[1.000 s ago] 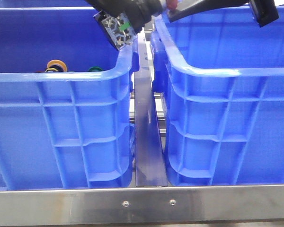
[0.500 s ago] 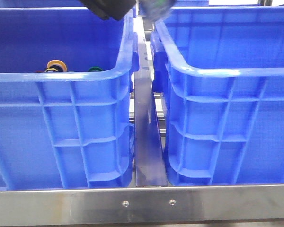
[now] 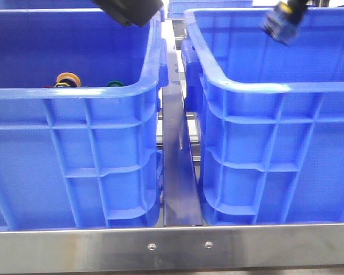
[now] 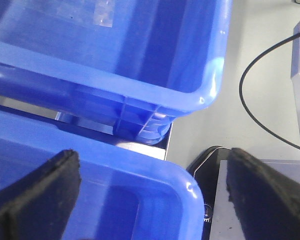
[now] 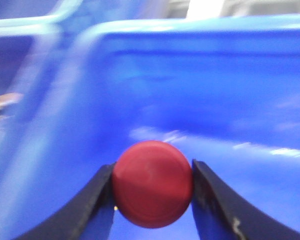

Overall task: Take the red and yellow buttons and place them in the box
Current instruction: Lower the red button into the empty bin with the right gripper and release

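Observation:
The red button [image 5: 152, 184], a dark red domed cap, is pinched between the two fingers of my right gripper [image 5: 152, 187], which is shut on it. Behind it lies the blue inside of the box [image 5: 200, 100], blurred by motion. In the front view my right arm [image 3: 281, 26] hangs over the box [image 3: 275, 86], the right crate. The yellow button [image 3: 67, 78] lies inside the left crate [image 3: 74, 94]. My left gripper [image 4: 150, 200] is open wide with nothing between its fingers [image 4: 37, 200], above a crate corner [image 4: 190, 192]. My left arm [image 3: 129, 10] shows at the top edge.
A green-capped button [image 3: 114, 83] lies near the yellow one in the left crate. A metal divider [image 3: 178, 172] runs between the crates, and a steel rail [image 3: 172, 249] crosses the front. A black cable [image 4: 262, 115] lies on the grey surface beside the crates.
My right arm has swung right, from over the gap between the crates to above the right crate, carrying the red button. The left arm has stayed about where it was.

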Controlling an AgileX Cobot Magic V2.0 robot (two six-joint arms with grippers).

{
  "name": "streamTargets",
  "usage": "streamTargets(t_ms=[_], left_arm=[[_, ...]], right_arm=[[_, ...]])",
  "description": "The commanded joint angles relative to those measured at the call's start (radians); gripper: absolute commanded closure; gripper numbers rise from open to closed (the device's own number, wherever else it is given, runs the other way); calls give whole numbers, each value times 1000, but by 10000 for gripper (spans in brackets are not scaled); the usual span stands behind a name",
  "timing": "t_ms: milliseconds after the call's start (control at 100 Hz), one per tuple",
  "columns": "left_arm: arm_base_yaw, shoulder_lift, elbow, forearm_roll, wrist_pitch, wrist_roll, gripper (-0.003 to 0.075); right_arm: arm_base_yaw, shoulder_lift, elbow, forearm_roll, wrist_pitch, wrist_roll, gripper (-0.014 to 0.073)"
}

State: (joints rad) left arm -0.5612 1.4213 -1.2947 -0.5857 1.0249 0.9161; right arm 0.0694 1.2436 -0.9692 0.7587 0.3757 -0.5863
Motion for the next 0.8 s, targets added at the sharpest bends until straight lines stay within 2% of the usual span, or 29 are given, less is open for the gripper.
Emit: streamTargets(t_ms=[0, 150, 320, 610, 790], left_arm=[[-7, -38, -26, -54, -24, 2, 156], [-7, -38, -26, -56, -24, 2, 156], [-7, -38, -26, -59, -24, 2, 156], [-7, -38, -26, -65, -24, 2, 156], [-7, -38, -26, -65, -24, 2, 156]], right_arm=[[-7, 7, -14, 16, -165, -49, 391], [-7, 86, -14, 16, -288, -128, 391], [-7, 187, -17, 16, -400, -128, 391], [61, 351, -18, 2, -636, -128, 391], [91, 407, -18, -31, -682, -128, 391]])
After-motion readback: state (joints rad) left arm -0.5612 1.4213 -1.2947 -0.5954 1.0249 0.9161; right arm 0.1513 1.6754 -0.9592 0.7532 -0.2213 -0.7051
